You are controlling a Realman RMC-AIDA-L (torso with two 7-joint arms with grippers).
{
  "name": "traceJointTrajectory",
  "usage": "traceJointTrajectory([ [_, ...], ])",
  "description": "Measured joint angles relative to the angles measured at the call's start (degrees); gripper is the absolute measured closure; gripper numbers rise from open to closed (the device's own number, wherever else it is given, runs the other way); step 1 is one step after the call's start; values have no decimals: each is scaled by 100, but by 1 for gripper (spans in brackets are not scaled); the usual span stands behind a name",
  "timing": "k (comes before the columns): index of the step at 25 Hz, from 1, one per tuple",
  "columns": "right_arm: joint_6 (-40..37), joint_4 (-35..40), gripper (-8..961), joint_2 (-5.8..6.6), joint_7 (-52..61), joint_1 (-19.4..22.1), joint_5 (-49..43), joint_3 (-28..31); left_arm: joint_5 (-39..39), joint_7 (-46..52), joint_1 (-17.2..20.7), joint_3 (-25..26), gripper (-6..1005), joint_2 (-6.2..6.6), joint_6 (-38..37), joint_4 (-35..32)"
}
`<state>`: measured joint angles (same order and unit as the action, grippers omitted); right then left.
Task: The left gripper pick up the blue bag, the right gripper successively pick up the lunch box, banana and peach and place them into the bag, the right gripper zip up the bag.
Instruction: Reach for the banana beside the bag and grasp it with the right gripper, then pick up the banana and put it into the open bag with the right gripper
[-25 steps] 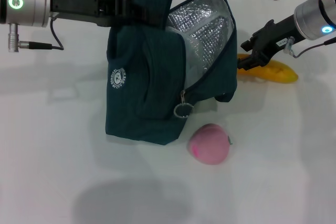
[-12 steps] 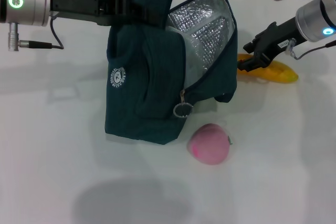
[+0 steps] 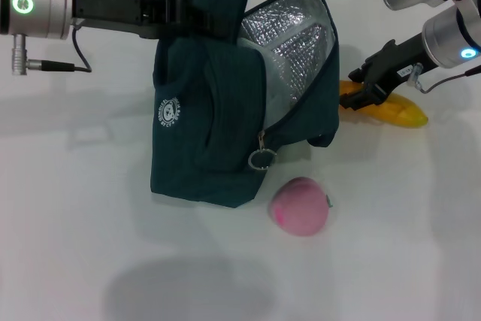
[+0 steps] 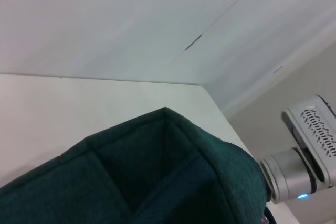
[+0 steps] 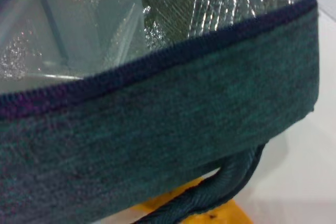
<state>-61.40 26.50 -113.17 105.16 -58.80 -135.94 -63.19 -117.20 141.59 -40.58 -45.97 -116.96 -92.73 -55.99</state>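
The blue bag (image 3: 210, 133) stands upright at the centre, its lid unzipped and the silver lining showing. My left gripper (image 3: 188, 16) is shut on the strap at its top. A translucent lunch box (image 5: 79, 30) lies inside the bag, also dimly seen in the head view (image 3: 274, 92). To the right of the bag lies the yellow banana (image 3: 394, 109). My right gripper (image 3: 355, 88) is low at the banana's left end, shut on it, with a finger on each side of it. The pink peach (image 3: 299, 206) rests on the table in front of the bag.
The white table (image 3: 90, 246) runs to a wall at the back. A metal zip ring (image 3: 260, 158) hangs at the bag's front corner. A carry loop of the bag (image 5: 220, 187) hangs just above the banana (image 5: 210, 216).
My right gripper has shifted slightly right and down along the banana's left end. The bag, the peach and the left arm have held still.
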Motion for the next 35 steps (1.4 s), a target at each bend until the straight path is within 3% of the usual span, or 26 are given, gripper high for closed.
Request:
traceJointTrajectory([
  [22, 98, -42, 532, 40, 68, 98, -3, -10, 15, 21, -2, 0, 968, 34, -16, -13],
  [28, -53, 77, 534, 155, 246, 337, -4, -6, 267, 2, 81, 0, 968, 93, -43, -10],
  [35, -463, 894, 535, 196, 492, 960, -31, -10, 444, 6, 149, -1, 968, 136, -62, -2],
])
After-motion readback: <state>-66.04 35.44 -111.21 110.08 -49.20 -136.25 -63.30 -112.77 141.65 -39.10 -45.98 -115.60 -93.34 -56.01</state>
